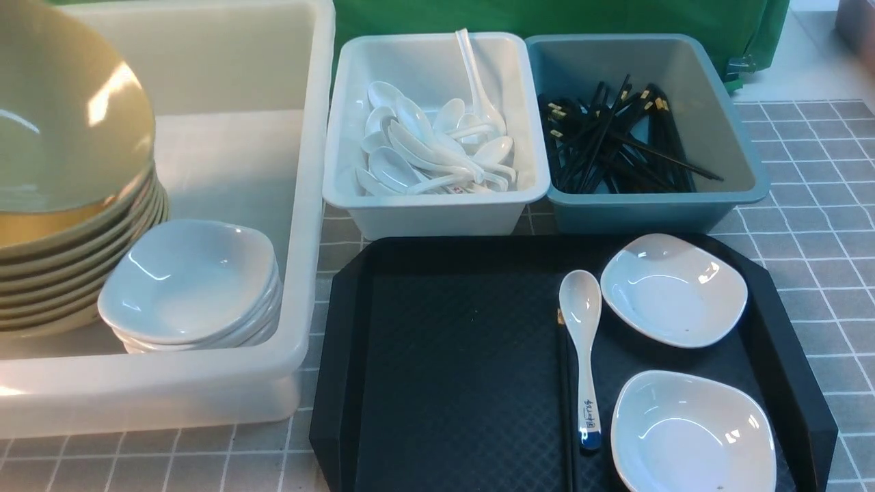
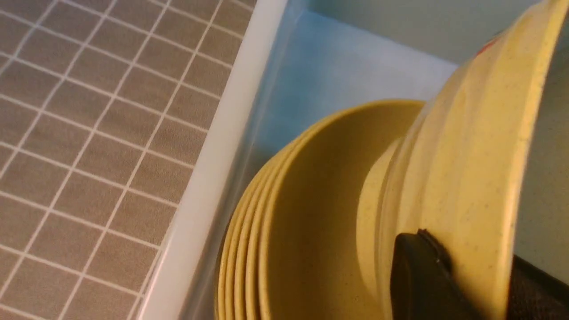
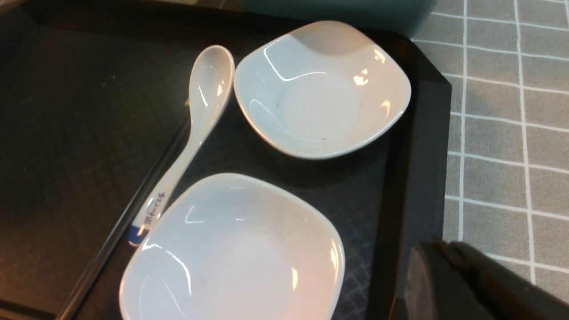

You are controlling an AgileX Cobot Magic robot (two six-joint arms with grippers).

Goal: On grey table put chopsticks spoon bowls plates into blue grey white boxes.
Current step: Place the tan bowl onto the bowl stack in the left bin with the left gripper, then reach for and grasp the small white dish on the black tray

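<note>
Front camera looks down forward; right wrist closely shares tray (image 1: pixel 444 355).

Small blue writing is seen on the handle of the white spoon (image 1: pixel 583 355) that lies on the black tray (image 1: pixel 444 383), just above the handle's blue tip. In the front view it is too small to be read. In the right wrist view a short column of characters is made out, the last set in a small frame, but no character can be told. A tiny red mark is seen among the spoons in the white bin (image 1: pixel 437 219), and a red spot near the rim of the tilted tan bowl (image 2: pixel 466 155); neither can be read
</note>
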